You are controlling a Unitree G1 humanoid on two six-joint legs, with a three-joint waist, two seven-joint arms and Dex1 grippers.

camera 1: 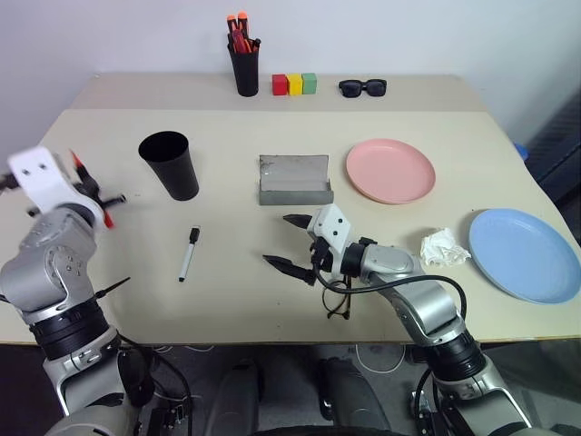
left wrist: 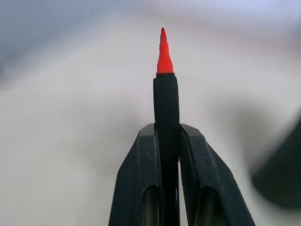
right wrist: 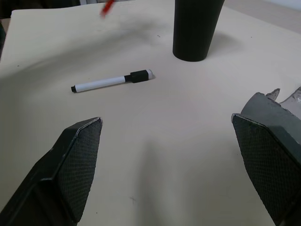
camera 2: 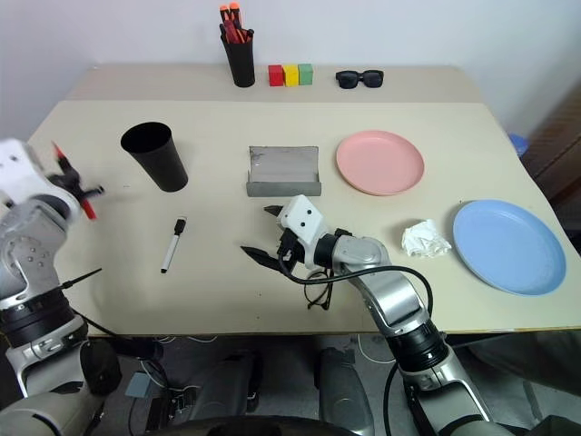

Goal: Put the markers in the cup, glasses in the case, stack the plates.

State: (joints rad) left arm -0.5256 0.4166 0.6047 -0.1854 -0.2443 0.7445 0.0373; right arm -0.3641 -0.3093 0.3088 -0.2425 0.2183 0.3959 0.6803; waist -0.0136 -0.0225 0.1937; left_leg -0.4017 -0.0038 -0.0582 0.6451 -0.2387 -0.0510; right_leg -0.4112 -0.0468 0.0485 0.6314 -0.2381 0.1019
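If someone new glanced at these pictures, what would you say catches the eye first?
Probably the red-tipped marker pinched in the left gripper, raised at the table's left edge beside the black cup. Next, the right gripper hovering wide open near the front edge, just above the wire-framed glasses, with the open grey case behind it.
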